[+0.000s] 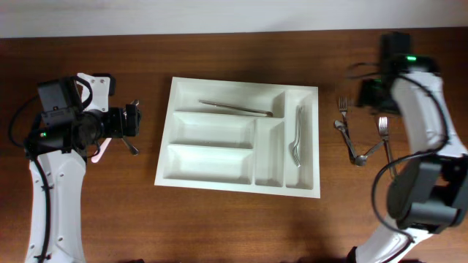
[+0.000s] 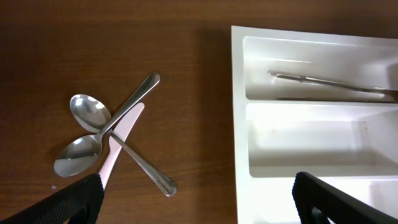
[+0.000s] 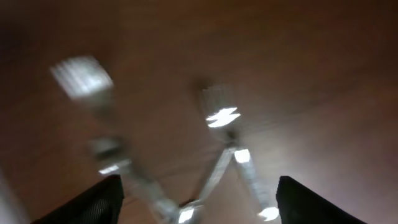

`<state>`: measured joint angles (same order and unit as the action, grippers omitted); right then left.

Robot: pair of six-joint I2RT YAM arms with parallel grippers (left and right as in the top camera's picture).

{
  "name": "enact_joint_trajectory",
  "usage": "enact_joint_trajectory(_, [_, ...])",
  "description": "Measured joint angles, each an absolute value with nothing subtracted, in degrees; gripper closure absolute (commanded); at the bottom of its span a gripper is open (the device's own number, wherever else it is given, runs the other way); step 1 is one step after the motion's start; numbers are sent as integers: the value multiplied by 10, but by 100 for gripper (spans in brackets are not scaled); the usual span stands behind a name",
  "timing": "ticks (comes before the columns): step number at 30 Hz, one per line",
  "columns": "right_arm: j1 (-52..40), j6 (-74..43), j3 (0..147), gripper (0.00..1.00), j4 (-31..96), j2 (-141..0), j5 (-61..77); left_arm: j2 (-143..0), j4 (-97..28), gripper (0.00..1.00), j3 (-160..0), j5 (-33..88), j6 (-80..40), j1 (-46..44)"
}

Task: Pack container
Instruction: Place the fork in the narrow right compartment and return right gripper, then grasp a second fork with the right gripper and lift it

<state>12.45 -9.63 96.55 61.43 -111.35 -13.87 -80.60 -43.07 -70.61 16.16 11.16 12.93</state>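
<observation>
The container sits at the centre of the counter, with a long utensil in its 12 o'clock slot and more cutlery in the 3 o'clock one. The left pincer hangs wide open over two crossed spoons and a pale knife at the container's 9 o'clock. Because these overlap, a grab there will likely lift two pieces or flick one away, and the container's wall just beside them could catch a finger. The right pincer, also spread open, is over forks and a spoon tangled at 3 o'clock. Its view is blurred, so aim looks uncertain.
</observation>
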Motion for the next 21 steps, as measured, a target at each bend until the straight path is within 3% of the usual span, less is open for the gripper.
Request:
enact_joint_trajectory(8, [231, -14, 965, 30, 648, -1184, -72, -806, -431, 1, -706, 161, 112, 129])
enact_joint_trajectory(21, [259, 54, 948, 38, 668, -1228, -43, -806, -431, 1, -706, 161, 112, 129])
